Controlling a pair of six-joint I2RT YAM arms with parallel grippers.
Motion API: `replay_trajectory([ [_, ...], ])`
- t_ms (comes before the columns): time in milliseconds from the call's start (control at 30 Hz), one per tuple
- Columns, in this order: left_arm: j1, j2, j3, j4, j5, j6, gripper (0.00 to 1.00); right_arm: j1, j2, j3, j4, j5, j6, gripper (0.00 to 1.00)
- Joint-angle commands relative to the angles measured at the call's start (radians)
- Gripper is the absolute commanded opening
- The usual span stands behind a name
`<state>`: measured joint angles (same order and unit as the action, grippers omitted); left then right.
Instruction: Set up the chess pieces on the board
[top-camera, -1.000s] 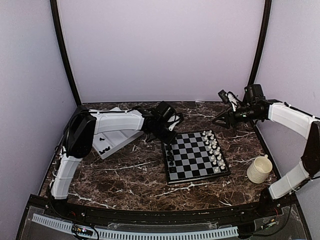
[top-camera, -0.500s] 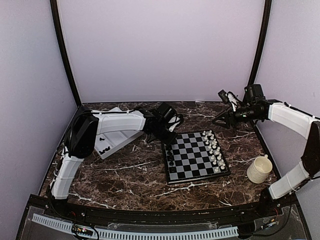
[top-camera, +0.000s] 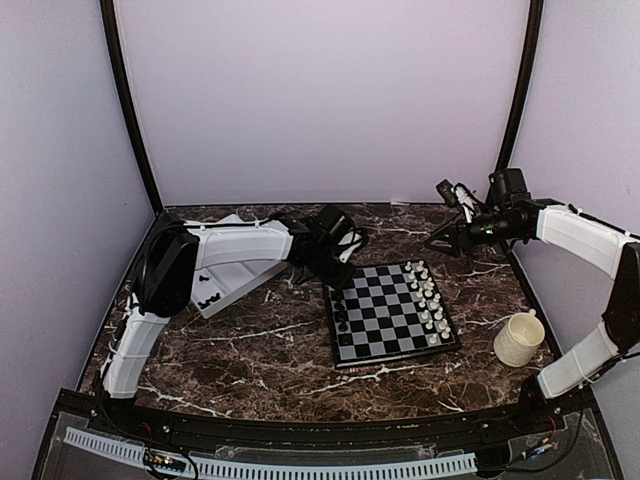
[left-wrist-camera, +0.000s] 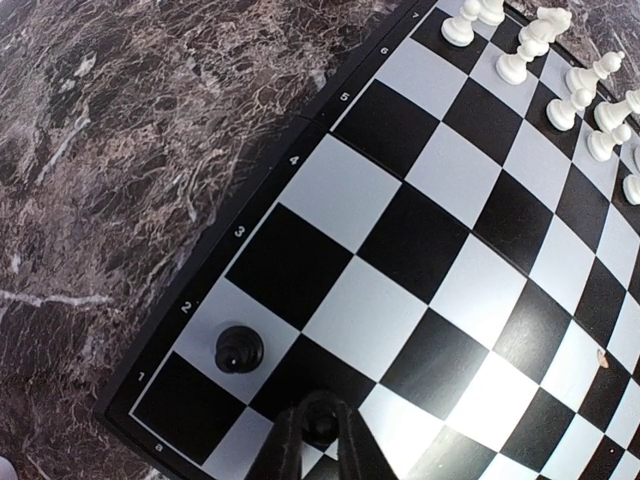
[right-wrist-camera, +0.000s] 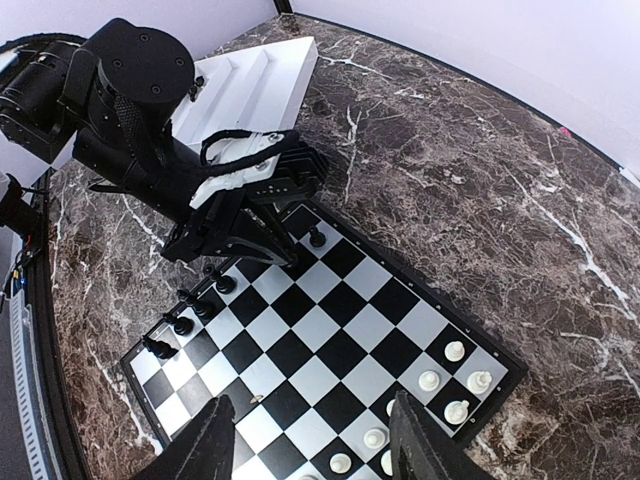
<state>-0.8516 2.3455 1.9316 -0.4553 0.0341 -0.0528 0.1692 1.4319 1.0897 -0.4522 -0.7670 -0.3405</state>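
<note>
At the far left of the marble table (top-camera: 250, 350): white tray (top-camera: 228, 283), well left of the board (top-camera: 392, 318), with a few loose black chessmen (top-camera: 207, 297) in its near compartment.

Next to the right: left pincer (top-camera: 335, 278). Reaches from above the tray to the board's far left corner and points down at the squares there. Clenches one held black piece (left-wrist-camera: 320, 432). In the wrist view, shows both fingertips (left-wrist-camera: 290, 445) snug against that piece with no gap to be seen. Keeps the piece upright on a square close to the board's corner, right between the tips. Leaves a free black pawn (left-wrist-camera: 238, 350) standing about one square off, just beside the tips but apart from them.

Along the board's left edge, nearer than the pincer: black row (right-wrist-camera: 205, 305) of upright pieces, one per square, apart from the fingers.

On the board's right side: white chessmen (top-camera: 428, 298), standing in two files, well apart from both pincers.

Beyond the board's far right corner: right pincer (top-camera: 437, 240). Hangs above the table, released, with fingers (right-wrist-camera: 215, 445) spread wide and nothing between them. Sits well apart from every black piece.

Farthest right, near the board's near right corner: pale cup (top-camera: 518, 338), upright on the table.
</note>
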Motion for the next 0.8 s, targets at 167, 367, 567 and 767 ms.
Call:
replay_trajectory([
  [167,-0.007,0.003,0.041,-0.043,-0.006,-0.016,0.21,0.001,-0.014,0.015,0.018,-0.026,-0.011,0.54],
  [367,-0.012,-0.001,0.067,-0.069,-0.016,-0.021,0.23,0.002,-0.015,0.021,0.014,-0.028,-0.012,0.54],
  [567,-0.019,-0.066,0.138,-0.163,-0.023,-0.028,0.24,0.000,-0.018,0.034,-0.006,-0.027,-0.017,0.54],
  [767,-0.016,-0.227,0.112,-0.290,-0.147,0.016,0.27,0.001,-0.018,0.053,-0.030,-0.001,-0.032,0.54],
])
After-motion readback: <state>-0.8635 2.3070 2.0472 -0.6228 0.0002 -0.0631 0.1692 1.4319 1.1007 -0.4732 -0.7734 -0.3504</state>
